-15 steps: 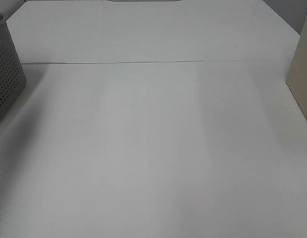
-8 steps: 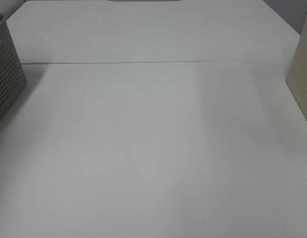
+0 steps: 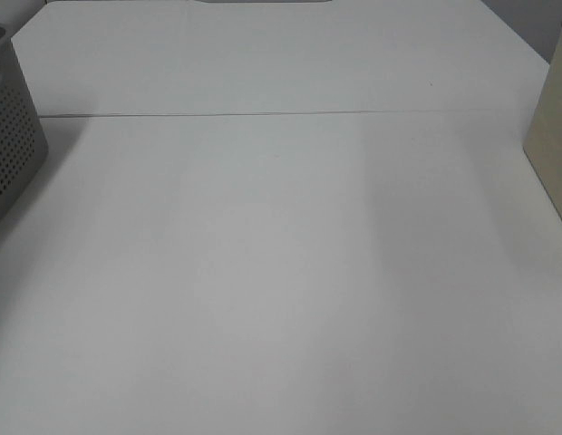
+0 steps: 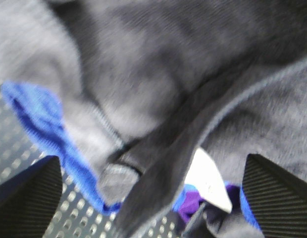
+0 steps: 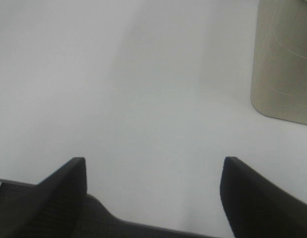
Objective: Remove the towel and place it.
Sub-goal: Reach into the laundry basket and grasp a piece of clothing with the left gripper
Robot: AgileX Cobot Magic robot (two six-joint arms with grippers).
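Observation:
The towel, dark charcoal terry cloth with a thin hemmed edge, fills the left wrist view in bunched folds inside the grey perforated basket. My left gripper hovers just over it, open, its two dark fingers spread wide on either side of a fold and gripping nothing. In the exterior high view only the basket's side shows at the left edge; the towel and both arms are outside that view. My right gripper is open over the bare white table, with nothing between its fingers.
A blue cloth, a purple scrap and a white tag lie under the towel in the basket. A beige container stands at the table's right edge, close to the right gripper. A seam crosses the table.

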